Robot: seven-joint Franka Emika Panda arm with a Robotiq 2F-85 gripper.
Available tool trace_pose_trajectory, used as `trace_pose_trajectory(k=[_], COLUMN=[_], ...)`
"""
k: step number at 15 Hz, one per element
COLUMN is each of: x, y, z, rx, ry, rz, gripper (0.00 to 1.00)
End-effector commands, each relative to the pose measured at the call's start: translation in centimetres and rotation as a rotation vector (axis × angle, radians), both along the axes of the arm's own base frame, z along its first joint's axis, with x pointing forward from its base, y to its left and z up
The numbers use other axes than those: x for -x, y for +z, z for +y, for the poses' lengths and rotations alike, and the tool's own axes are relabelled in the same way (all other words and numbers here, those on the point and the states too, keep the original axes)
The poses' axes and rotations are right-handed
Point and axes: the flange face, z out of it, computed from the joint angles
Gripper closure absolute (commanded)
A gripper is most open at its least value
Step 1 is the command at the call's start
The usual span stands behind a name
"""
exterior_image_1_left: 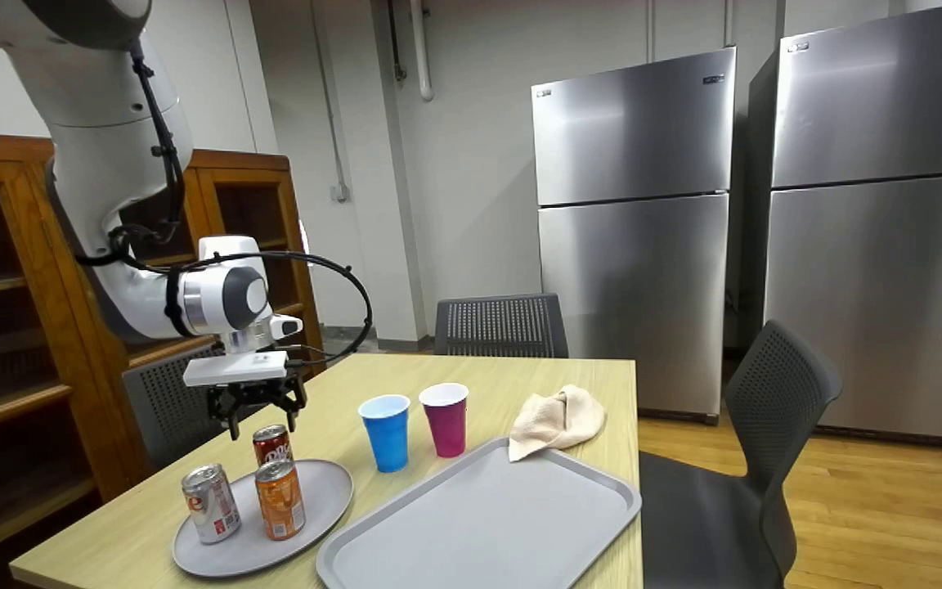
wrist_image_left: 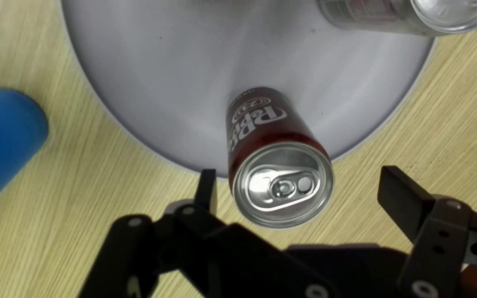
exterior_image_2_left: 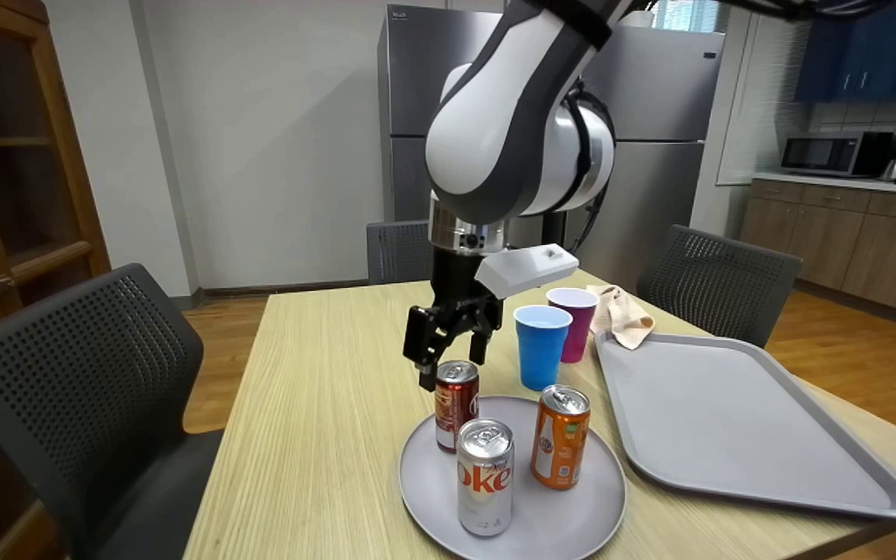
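- Two black fingers [wrist_image_left: 404,196] of the gripper [exterior_image_1_left: 262,424] stand spread well apart; in the wrist view the Dr Pepper can [wrist_image_left: 278,153] shows between them, with a gap on either side.
- That can stands upright near the edge of the round gray plate [exterior_image_1_left: 328,491], its top close to the fingers in both exterior views.
- The plate also bears a Diet Coke can [exterior_image_2_left: 485,482] and an orange soda can [exterior_image_2_left: 561,439], both upright and apart from each other.
- Near the plate, a blue plastic cup [exterior_image_1_left: 389,438] and a magenta plastic cup [exterior_image_1_left: 449,429] stand upright, side by side.
- A gray rectangular tray [exterior_image_1_left: 487,523] lies flat beside the plate, a crumpled peach cloth [exterior_image_1_left: 561,417] overlapping its corner.
- The light wood table [exterior_image_2_left: 323,389] bears all these.
- Beyond it stand a dark gray chair [exterior_image_1_left: 500,325] and, farther back, two stainless steel refrigerators [exterior_image_1_left: 634,262].
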Motion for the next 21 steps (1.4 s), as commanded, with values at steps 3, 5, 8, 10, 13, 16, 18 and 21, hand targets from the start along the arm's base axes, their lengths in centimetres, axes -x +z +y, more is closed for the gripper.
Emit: trace_pose_trajectory(k=[3, 5, 8, 10, 13, 16, 18, 21], x=[-1.0, -1.1, -1.1, -1.1, -1.3, -1.6, -1.9, -2.4], y=[-1.4, -1.8, -2.2, -2.1, -1.3, 0.1, 1.5, 4.0], z=[0.5, 0.6, 0.5, 0.4, -0.1, -0.8, -1.5, -3.0], rx=[0.031, 0.034, 0.038, 0.040, 0.041, 0.039, 0.034, 0.025], ry=[0.029, 0.029, 0.027, 0.024, 0.015, 0.006, -0.002, -0.019], rz=[0.042, 0.052, 0.067, 0.067, 0.054, 0.024, -0.005, -0.051], gripper=[0.00, 0.00, 0.26, 0.42, 0.61, 0.61, 0.61, 0.61])
